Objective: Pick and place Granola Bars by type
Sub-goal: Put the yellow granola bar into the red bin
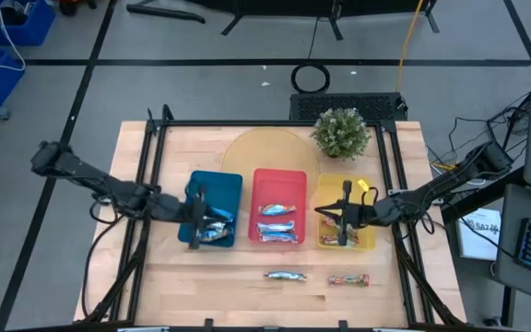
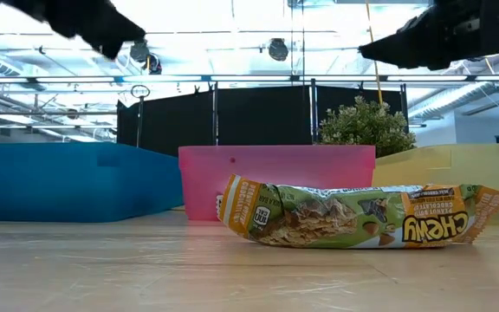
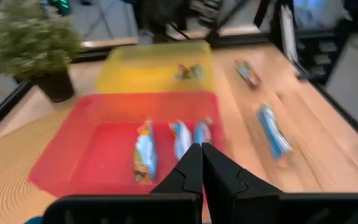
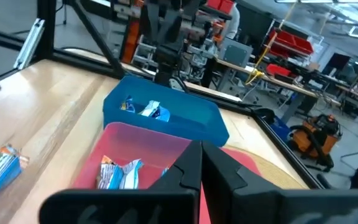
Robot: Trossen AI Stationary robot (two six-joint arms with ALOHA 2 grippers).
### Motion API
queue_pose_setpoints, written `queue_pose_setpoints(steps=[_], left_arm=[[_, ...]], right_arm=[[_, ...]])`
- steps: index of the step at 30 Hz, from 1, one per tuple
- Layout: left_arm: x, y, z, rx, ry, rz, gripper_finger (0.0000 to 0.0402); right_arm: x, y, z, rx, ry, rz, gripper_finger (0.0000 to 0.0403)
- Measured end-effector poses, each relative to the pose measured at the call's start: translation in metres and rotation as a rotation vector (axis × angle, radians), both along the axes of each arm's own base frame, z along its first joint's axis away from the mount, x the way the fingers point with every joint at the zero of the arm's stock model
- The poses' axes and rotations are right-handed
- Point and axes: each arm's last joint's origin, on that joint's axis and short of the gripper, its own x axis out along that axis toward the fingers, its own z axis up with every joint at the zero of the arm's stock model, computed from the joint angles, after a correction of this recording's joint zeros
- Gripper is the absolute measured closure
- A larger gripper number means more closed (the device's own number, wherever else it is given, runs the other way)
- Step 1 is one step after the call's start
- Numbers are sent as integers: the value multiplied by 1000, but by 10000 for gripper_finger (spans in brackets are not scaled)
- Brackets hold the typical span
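My left gripper (image 1: 206,221) is shut and hangs above the blue tray (image 1: 229,184), which has blue bars (image 1: 216,231) in it. My right gripper (image 1: 330,214) is shut above the yellow tray (image 1: 362,240), where two bars lie. Three silvery-blue bars (image 1: 278,222) lie in the red tray (image 1: 279,177) between them. Two bars lie flat on the table toward its near edge: a silvery-blue one (image 1: 285,275) and an orange-red one (image 1: 348,279), which the low view shows as a green and orange wrapper (image 2: 353,217). Both grippers hold nothing.
A potted plant (image 1: 341,132) stands beside a round mat (image 1: 261,152) behind the trays. A dark frame rail (image 1: 155,138) runs round the table. Bare wood (image 1: 201,281) lies between the trays and the near edge, left of the two loose bars.
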Motion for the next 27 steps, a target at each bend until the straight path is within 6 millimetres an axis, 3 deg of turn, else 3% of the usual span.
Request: queue_pose_setpoints(steps=[6, 13, 20, 27], left_arm=[[-10, 10, -30, -11, -127, 13, 394], [-14, 12, -40, 32, -167, 0, 395], [-15, 12, -42, 108, -155, -20, 361], [-15, 12, -43, 129, -143, -26, 361]], right_arm=[[11, 5, 13, -30, 96, -5, 403], [55, 32, 38, -56, 411, -69, 403], [100, 83, 57, -34, 596, -42, 388], [131, 142, 60, -48, 583, 52, 303]])
